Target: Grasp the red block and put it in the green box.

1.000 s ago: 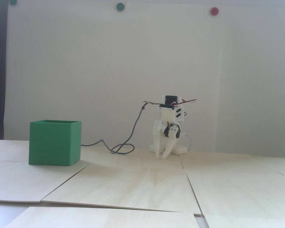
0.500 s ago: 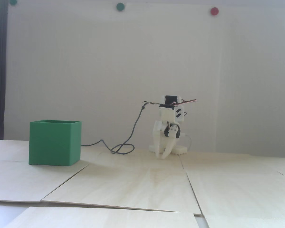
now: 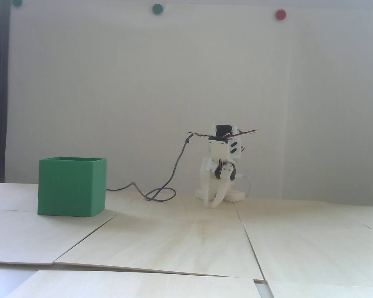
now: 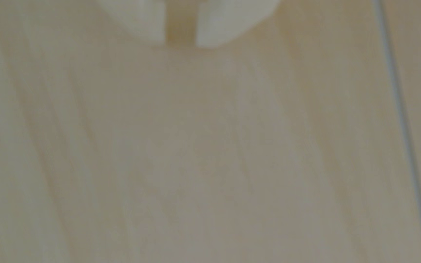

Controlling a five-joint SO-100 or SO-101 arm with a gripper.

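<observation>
No red block shows in either view; the green box (image 3: 71, 186) stands at the frame's left, well apart from the gripper (image 3: 212, 203), whose fingertips are slightly parted and grasp nothing.

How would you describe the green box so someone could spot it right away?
On the pale wooden table, look left of the white arm in the fixed view. The green box stands there, open-topped, the only big coloured thing; the green dots on the wall are tiny and round.
</observation>
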